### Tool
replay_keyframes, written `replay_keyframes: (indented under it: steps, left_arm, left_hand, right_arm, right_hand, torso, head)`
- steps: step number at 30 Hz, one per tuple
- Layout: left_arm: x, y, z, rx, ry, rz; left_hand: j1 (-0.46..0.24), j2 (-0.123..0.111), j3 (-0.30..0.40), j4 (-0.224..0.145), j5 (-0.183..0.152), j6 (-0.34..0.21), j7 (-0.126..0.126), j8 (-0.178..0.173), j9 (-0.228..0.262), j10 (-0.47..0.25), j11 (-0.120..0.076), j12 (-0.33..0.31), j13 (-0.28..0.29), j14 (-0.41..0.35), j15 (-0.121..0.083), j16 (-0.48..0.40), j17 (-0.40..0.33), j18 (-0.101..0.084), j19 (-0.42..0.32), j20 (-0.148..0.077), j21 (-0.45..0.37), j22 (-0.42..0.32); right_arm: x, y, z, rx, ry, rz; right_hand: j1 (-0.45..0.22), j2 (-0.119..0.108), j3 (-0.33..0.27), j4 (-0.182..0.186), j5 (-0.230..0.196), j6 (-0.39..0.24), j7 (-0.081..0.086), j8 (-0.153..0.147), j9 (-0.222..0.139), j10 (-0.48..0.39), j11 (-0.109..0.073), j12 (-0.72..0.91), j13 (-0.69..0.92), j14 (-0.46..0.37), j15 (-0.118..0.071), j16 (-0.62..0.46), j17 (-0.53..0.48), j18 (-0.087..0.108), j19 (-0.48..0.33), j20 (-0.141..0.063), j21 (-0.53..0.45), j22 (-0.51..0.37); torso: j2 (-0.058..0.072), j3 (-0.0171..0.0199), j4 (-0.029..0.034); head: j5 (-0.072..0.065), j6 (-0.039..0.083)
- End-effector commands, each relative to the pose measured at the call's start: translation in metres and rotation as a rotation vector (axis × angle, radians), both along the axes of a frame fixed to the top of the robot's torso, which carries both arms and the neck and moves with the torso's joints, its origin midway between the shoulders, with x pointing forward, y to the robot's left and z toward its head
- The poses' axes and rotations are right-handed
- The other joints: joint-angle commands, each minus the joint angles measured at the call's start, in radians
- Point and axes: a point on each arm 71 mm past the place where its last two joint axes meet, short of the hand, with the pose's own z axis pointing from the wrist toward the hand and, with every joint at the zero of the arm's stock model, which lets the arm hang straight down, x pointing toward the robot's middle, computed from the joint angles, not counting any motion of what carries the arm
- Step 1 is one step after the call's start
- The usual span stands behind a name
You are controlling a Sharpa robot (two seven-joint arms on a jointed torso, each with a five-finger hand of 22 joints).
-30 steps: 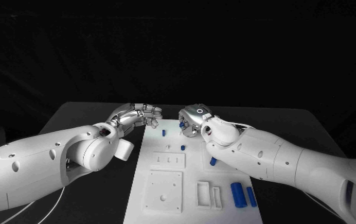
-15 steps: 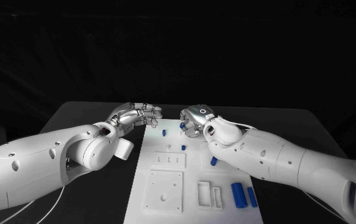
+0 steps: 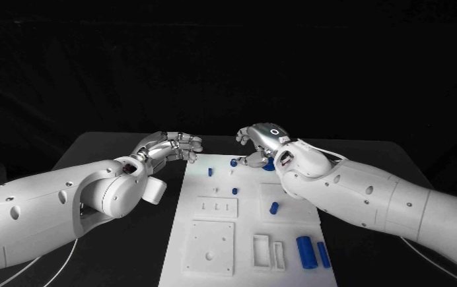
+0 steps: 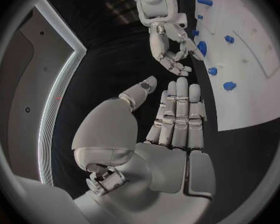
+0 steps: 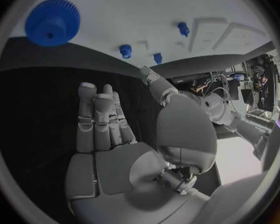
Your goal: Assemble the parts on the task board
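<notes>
a: we can read no writing or brand on anything here; the task board (image 3: 249, 234) is a plain white plate lying in the middle of the black worktop (image 3: 105, 148), with raised rectangular blocks and slots near its close end.

b: agreed. from the head view we see small blue parts on it: a thick cylinder (image 3: 305, 249) with a thinner pin (image 3: 323, 253) just beside it at the near right, one short peg (image 3: 274, 207) mid-board, and two pegs (image 3: 211, 171) nearer the far end.

a: the right wrist view gives us what the head view hides: a blue toothed gear (image 5: 52, 22) lying flat on the white board, ahead of the fingers.

b: the right hand (image 3: 262, 143) hovers over the board's far end, fingers straight and together, holding nothing.

a: the left hand (image 3: 174, 147) hangs over the dark worktop just off the board's far left corner. its wrist view shows the fingers extended, thumb apart, nothing in its hold.
</notes>
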Motion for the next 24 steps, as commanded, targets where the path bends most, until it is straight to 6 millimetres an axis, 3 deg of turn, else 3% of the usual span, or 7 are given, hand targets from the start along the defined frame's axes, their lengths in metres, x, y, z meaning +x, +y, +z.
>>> replay_keyframes:
  steps: [1,9,11,12,13,15,24]
  left_arm:
    - [0.001,0.001,0.003,0.001,-0.012,0.004]
    - [0.002,0.005,0.002,0.002,-0.013,0.013]
    - [0.002,0.005,0.002,0.002,-0.013,0.012]
    - [0.003,0.005,0.002,0.002,-0.013,0.011]
    - [0.003,0.005,0.002,0.002,-0.013,0.011]
    - [0.004,0.004,0.002,0.003,-0.013,0.009]
    - [0.007,0.0,0.001,0.003,-0.013,0.003]
  left_hand:
    - [0.004,-0.005,0.005,-0.003,-0.001,-0.003,0.004,-0.005,0.001,-0.006,0.004,-0.005,-0.001,-0.005,0.0,-0.004,0.0,0.009,-0.006,0.002,0.004,0.017]
    - [0.005,-0.006,0.006,-0.003,-0.001,-0.003,0.004,-0.005,0.001,-0.006,0.004,-0.006,-0.001,-0.005,0.0,-0.004,0.0,0.009,-0.007,0.002,0.004,0.017]
    - [0.005,-0.006,0.006,-0.003,-0.001,-0.003,0.004,-0.005,0.001,-0.006,0.004,-0.006,-0.001,-0.005,0.0,-0.004,0.0,0.009,-0.007,0.002,0.004,0.017]
    - [0.005,-0.006,0.006,-0.003,-0.001,-0.003,0.004,-0.005,0.001,-0.006,0.004,-0.006,-0.001,-0.005,0.0,-0.004,0.0,0.009,-0.007,0.002,0.004,0.017]
    - [0.005,-0.006,0.006,-0.003,-0.001,-0.003,0.004,-0.005,0.001,-0.006,0.004,-0.006,-0.001,-0.005,0.0,-0.004,0.0,0.009,-0.007,0.002,0.004,0.017]
    - [0.005,-0.006,0.006,-0.003,-0.001,-0.003,0.004,-0.005,0.001,-0.006,0.004,-0.006,-0.001,-0.005,0.0,-0.004,0.0,0.009,-0.007,0.002,0.004,0.017]
    - [0.005,-0.004,0.006,-0.003,-0.001,-0.003,0.004,-0.005,0.001,-0.006,0.005,-0.007,-0.001,-0.006,0.0,-0.004,0.0,0.009,-0.007,0.003,0.004,0.017]
  right_arm:
    - [0.0,-0.017,0.007,0.027,0.027,-0.005]
    - [0.011,-0.074,0.017,0.072,0.157,-0.104]
    - [0.014,-0.084,0.014,0.071,0.197,-0.121]
    - [0.015,-0.087,0.013,0.062,0.206,-0.127]
    - [0.017,-0.09,0.011,0.052,0.223,-0.135]
    - [0.02,-0.094,0.008,0.038,0.255,-0.144]
    - [0.027,-0.089,-0.004,0.01,0.326,-0.133]
  right_hand:
    - [0.019,0.011,-0.001,0.0,0.002,0.017,0.016,0.006,-0.001,0.048,-0.014,0.024,0.006,-0.002,-0.017,0.007,-0.002,0.059,0.0,-0.005,-0.002,0.011]
    - [0.088,0.014,0.032,0.0,-0.046,0.034,-0.005,0.01,-0.006,0.207,-0.065,0.171,0.105,-0.002,-0.064,0.019,0.007,0.059,0.011,-0.006,0.006,0.015]
    - [0.085,0.017,0.014,0.002,-0.042,0.036,-0.02,0.006,-0.009,0.193,-0.083,0.343,0.257,-0.005,-0.083,0.018,0.01,0.059,0.012,-0.008,0.006,0.014]
    - [0.085,0.017,0.007,-0.001,-0.03,0.034,-0.027,0.003,-0.011,0.182,-0.087,0.427,0.332,-0.001,-0.073,0.023,0.014,0.059,0.016,-0.012,0.008,0.015]
    - [0.092,0.015,-0.005,-0.014,-0.02,0.032,-0.024,-0.003,-0.015,0.09,-0.082,0.599,0.499,0.001,-0.1,0.035,0.026,0.058,0.023,-0.018,0.016,0.018]
    - [0.041,0.012,-0.049,-0.006,-0.001,0.028,-0.02,-0.01,-0.02,0.025,-0.087,0.845,0.715,0.003,-0.069,0.074,0.062,0.059,0.038,-0.021,0.035,0.024]
    - [0.018,0.05,-0.074,-0.025,0.034,0.02,-0.01,-0.021,-0.029,-0.046,-0.074,1.05,0.887,-0.016,-0.075,0.133,0.144,0.059,0.046,-0.04,0.084,0.024]
  torso:
    - [0.0,0.0028,-0.0032]
    - [-0.004,0.0107,-0.019]
    - [-0.006,0.0135,-0.024]
    - [-0.006,0.0148,-0.0258]
    - [-0.006,0.0151,-0.0262]
    - [-0.006,0.0174,-0.0283]
    - [-0.005,0.0177,-0.0278]
  head:
    - [-0.001,0.007]
    - [0.006,0.012]
    - [0.01,0.012]
    - [0.011,0.011]
    - [0.011,0.011]
    - [0.013,0.012]
    - [0.005,0.008]
